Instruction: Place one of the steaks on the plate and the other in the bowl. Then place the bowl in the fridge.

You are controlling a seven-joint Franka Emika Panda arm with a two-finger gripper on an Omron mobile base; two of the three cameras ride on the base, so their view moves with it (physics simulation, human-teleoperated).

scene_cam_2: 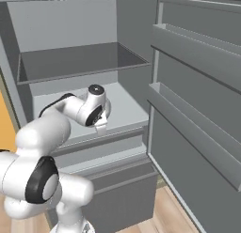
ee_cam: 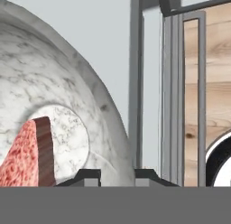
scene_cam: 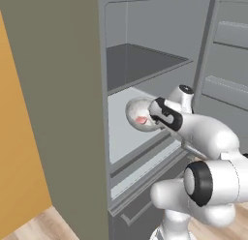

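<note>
With the gripper (ee_cam: 116, 173) clamped on the bowl (scene_cam: 139, 115) rim, lower the bowl level onto the fridge (scene_cam: 126, 132) shelf so the steak (ee_cam: 27, 155) stays inside.

No readable text, label or number appears anywhere, as far as the soft rendering shows.

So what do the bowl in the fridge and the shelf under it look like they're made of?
The bowl looks like glazed ceramic or polished marble: whitish-grey with dark veining and a slight gloss. Which of the two, the look leaves open. The fridge shelf beneath it seems smooth pale plastic or coated metal: flat, even grey, no texture. The steak inside is raw meat, red and grainy.
</note>
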